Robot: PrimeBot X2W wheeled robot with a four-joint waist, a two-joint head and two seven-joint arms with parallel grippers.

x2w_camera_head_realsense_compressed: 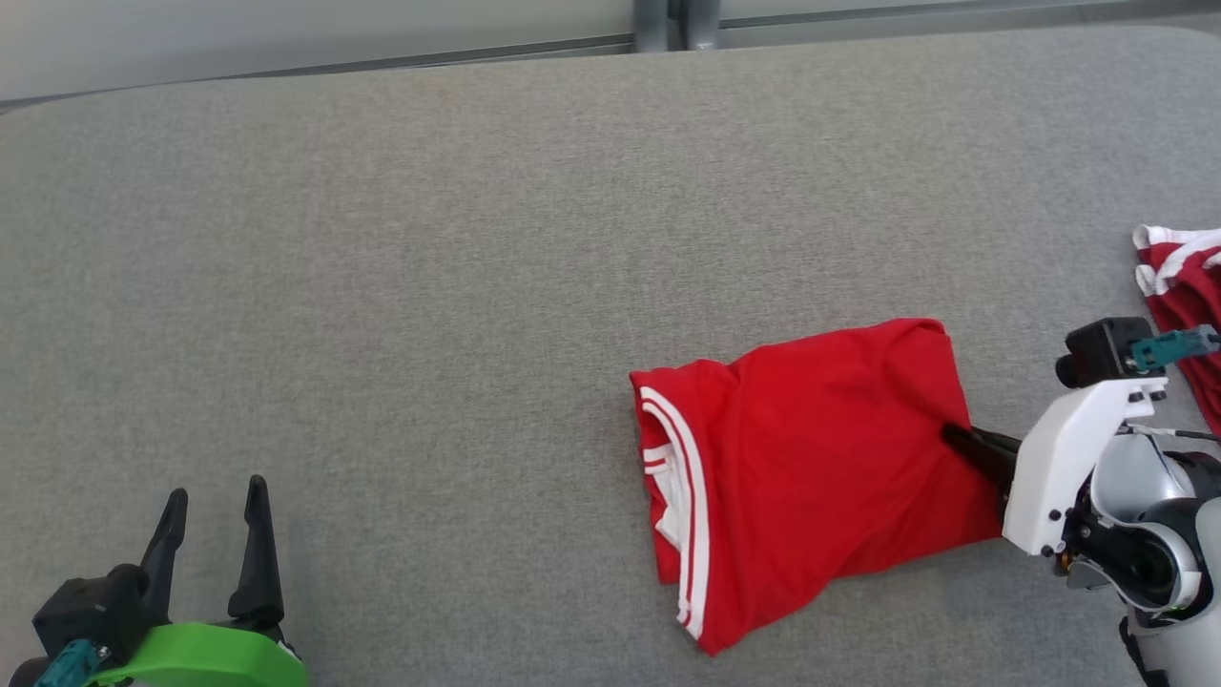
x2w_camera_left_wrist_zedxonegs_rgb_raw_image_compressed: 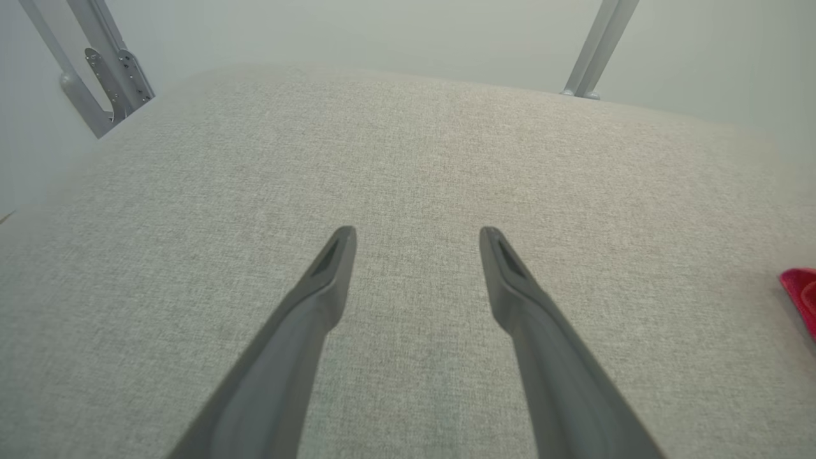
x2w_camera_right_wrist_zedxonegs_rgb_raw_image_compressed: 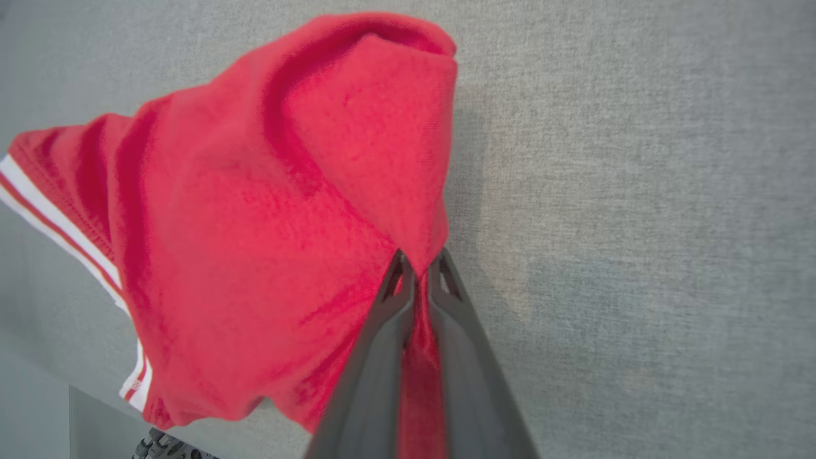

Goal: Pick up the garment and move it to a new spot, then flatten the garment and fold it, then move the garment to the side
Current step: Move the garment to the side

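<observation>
The red garment (x2w_camera_head_realsense_compressed: 811,458) lies on the grey desk (x2w_camera_head_realsense_compressed: 429,286) as a compact, roughly rectangular packet, with its white-striped trim on the edge farthest from the right hand (x2w_camera_right_wrist_zedxonegs_rgb_raw_image_compressed: 417,262). By that shape, the moving, flattening and folding look done. The right hand is pinched tight on the garment's near edge, its two fingers pressed together with a ridge of red cloth caught between them. From that pinch the fabric puckers and rises a little toward the far corner. Whether the packet is lifted clear of the desk or only tugged at that edge is hard to tell from these views. What seems left is the last step, carrying the folded garment to the side. The left hand (x2w_camera_head_realsense_compressed: 217,489) sits well apart from the garment over bare desk, its fingers spread wide with nothing between them. Behind the right hand's wrist, on the side away from the garment, a second red-and-white cloth (x2w_camera_head_realsense_compressed: 1183,277) lies on the desk.
</observation>
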